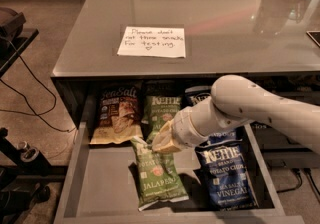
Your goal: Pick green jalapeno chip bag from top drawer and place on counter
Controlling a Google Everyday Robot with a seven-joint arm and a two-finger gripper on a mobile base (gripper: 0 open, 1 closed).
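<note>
Camera view looks down on the counter (225, 23), the widest thing here, lying above and behind the gripper (164, 144). The open drawer (105, 188) spreads below and around the gripper, with bare floor to its left. The pale arm (260, 110) comes in from the right edge, where it is cut off, and slants down into the drawer.

Of the bags, a blue one (225, 175) lies just right of the gripper and lower. A tan one (116, 115) sits up and to its left. A second green bag (162, 110) stands directly behind it. The jalapeno bag (157, 178) lies in the drawer, directly below the gripper. Its long axis runs from the gripper towards the drawer's front and leans slightly right. The gripper appears to be pinching this bag's top edge, and the dark shadow beside the bag suggests that end is raised. The coming move would be up and back, since the counter lies beyond the gripper.

The wrist covers the upper part of another blue bag. The exact hold on the bag is hard to make out. A white note (151, 42) lies on the counter, well behind the gripper.
</note>
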